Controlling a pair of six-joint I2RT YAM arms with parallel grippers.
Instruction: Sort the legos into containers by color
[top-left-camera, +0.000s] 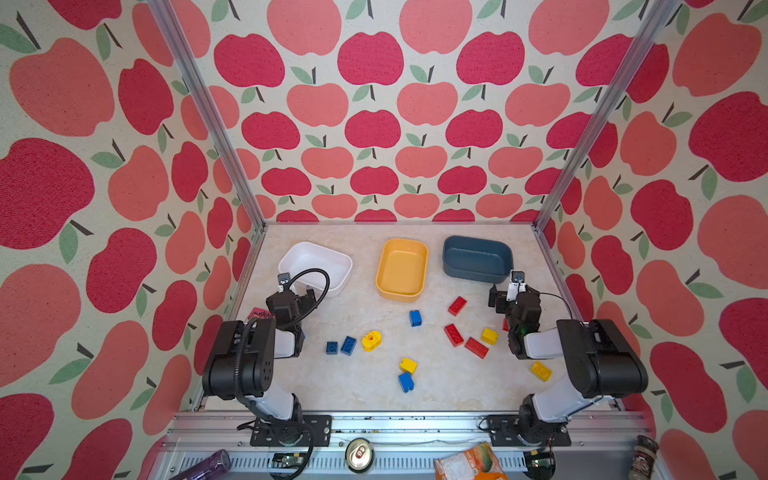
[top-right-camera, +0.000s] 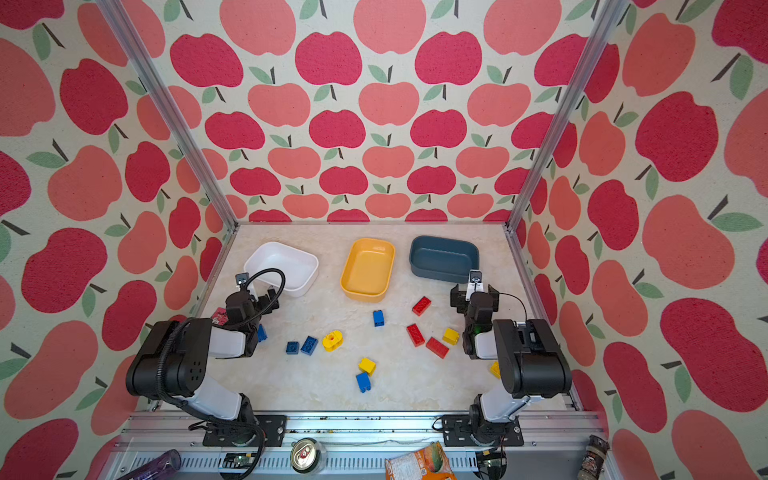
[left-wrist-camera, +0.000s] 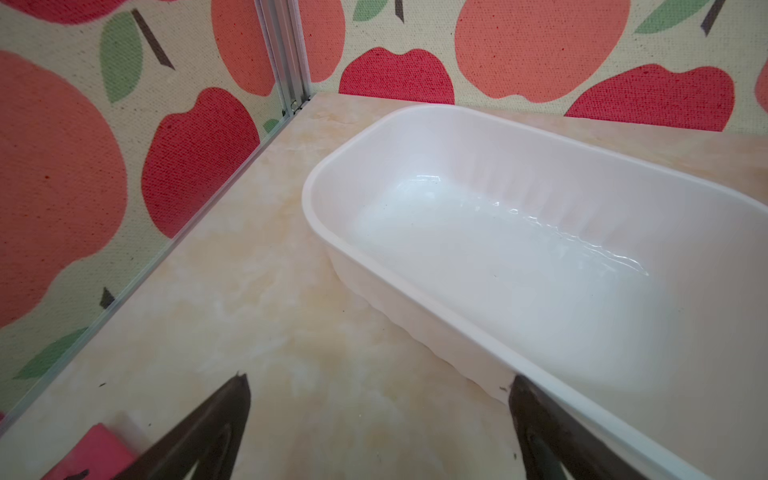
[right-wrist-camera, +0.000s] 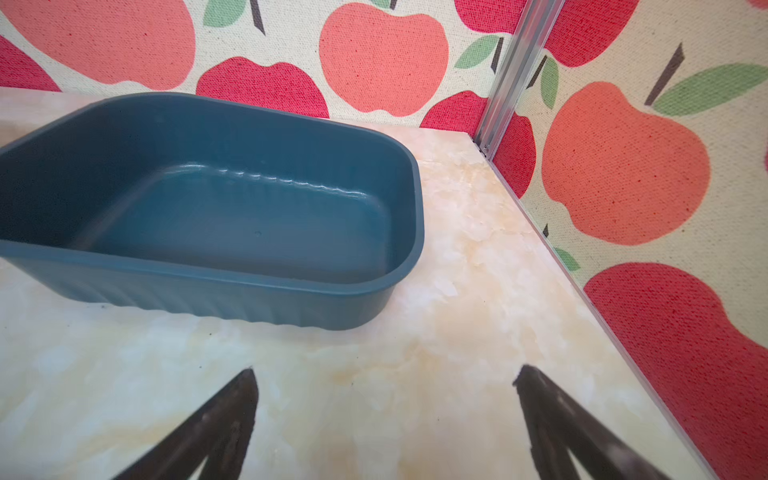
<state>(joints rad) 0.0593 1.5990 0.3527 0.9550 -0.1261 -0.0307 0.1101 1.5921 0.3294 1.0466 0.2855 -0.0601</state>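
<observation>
Three containers (top-left-camera: 401, 270), legos (top-left-camera: 454, 335) all outside them

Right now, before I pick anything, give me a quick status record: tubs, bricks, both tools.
white tub: back left, empty
yellow tub: back middle, empty
blue tub: back right, empty
red bricks: three in clear view, right of centre, loose on the table
blue bricks: at least four, left and middle, loose
yellow bricks: four, scattered, one rounded
left tool: open, empty, by the white tub
right tool: open, empty, by the blue tub
sorted: nothing yet
</observation>
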